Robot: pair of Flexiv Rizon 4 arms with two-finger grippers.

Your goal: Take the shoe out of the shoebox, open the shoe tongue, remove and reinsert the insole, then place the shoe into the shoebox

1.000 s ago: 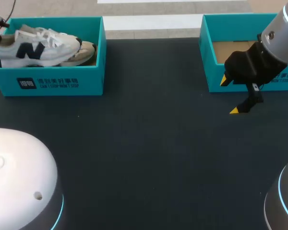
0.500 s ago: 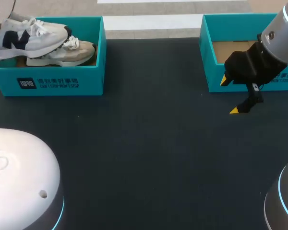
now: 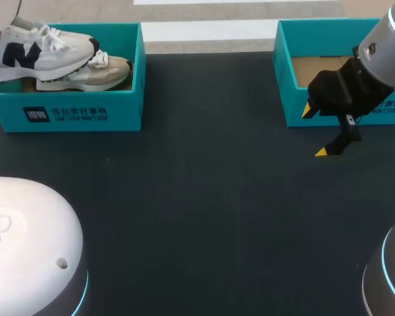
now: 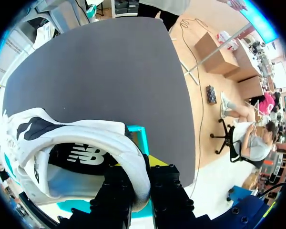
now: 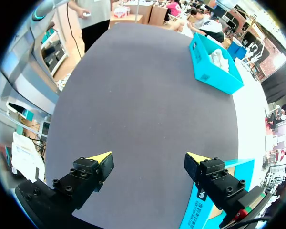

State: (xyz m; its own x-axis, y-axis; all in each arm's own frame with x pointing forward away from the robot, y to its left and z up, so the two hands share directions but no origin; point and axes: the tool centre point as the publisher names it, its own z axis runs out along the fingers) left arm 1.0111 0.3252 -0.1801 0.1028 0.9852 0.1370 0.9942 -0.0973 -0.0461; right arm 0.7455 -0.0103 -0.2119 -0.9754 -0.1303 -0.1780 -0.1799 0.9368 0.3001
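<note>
- Teal cardboard is the first hazard in the head view. The white shoe (image 3: 43, 49) hangs just above the left shoebox (image 3: 72, 112), and its toe overlaps the second shoe (image 3: 99, 74) lying inside. I judge that a sideways carry made too low could catch the sole on the box wall or on that shoe's laces, and drag it out of the grip.
- Also in the head view, the dark, matte bench (image 3: 197, 217) spreads broadly between the two boxes, which looks like enough room to set the shoe down. The right claw (image 3: 316, 131) hangs spread wide in front of the right shoebox (image 3: 286, 85), gripping nothing. It is well apart from the shoe, so a clash seems unlikely unless the carry runs far across.
- In the left wrist view, the left claw (image 4: 142, 176) pinches only the padded heel collar of the white shoe (image 4: 76, 143), one finger inside and one outside. The rest of the shoe juts out ahead of it. With so small a hold on soft padding, I expect it could pivot or slip if swung fast. A corner of the box shows just beyond the heel.
- In the right wrist view, the right claw (image 5: 148, 160) stands wide over bare dark bench (image 5: 143, 95), with the right shoebox (image 5: 187, 217) close beside one finger. A careless turn might nudge it. The left shoebox (image 5: 212, 64) sits far across.
</note>
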